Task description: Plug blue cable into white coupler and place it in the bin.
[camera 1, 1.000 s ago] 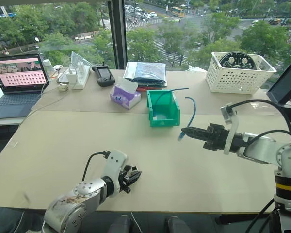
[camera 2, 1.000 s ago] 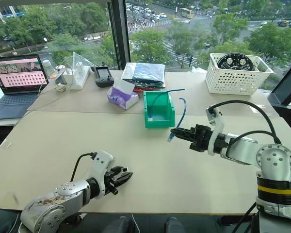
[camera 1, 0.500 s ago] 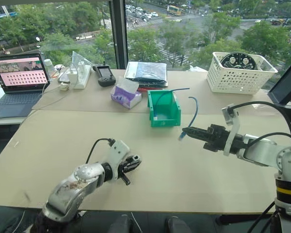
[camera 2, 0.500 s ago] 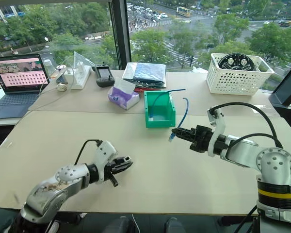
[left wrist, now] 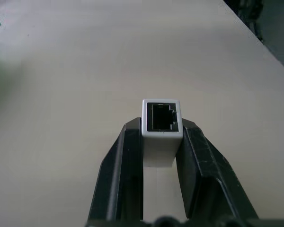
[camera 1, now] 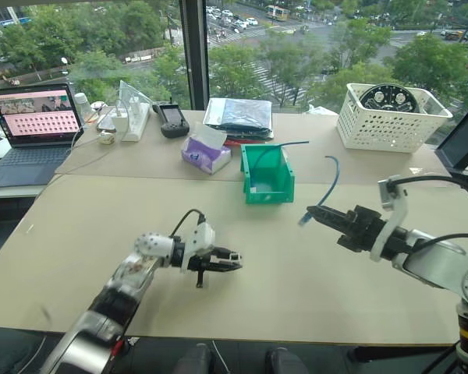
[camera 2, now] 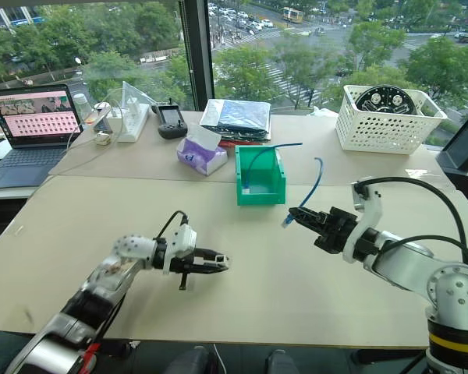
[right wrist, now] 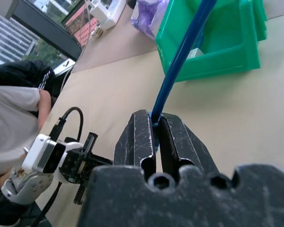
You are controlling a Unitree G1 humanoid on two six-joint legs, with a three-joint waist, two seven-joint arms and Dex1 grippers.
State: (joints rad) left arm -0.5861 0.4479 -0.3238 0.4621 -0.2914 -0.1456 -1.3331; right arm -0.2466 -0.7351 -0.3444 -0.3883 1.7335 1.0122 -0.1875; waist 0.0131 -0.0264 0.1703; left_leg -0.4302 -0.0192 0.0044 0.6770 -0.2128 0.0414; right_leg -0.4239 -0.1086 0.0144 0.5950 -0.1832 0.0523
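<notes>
The bench (camera 1: 78, 234) is a broad beige top made of two slabs, set against a tall window that looks down on trees and a road crossing. Along its far edge stand an open laptop (camera 1: 33, 125), a white lattice basket (camera 1: 392, 118) with a dark round part inside, a flat plastic-wrapped packet (camera 1: 236, 114), a purple tissue pack (camera 1: 205, 154) and a black handheld controller (camera 1: 170, 118). In the right wrist view a person in a white top sits beyond the bench's left end.

The bin (camera 1: 267, 173), bright green, stands mid-bench in front of the packet; another blue cable hangs over its rim, and the white coupler on its end is in it.

The right claw (camera 2: 295, 213) is clamped shut on the blue cable (camera 2: 315, 178) close to its clear plug, which sticks out past the fingertips toward the robot's left, while the rest of the cord arcs up into the air. It hangs above the bench, near the bin's right front corner.

The left claw (camera 1: 235, 261) pinches the white coupler (left wrist: 161, 124) between its nearly closed fingers, the dark socket facing up toward the wrist camera.

So both parts are picked up but well apart. Mating the plug, then dropping the joined pair in the bin, is all still to do.
</notes>
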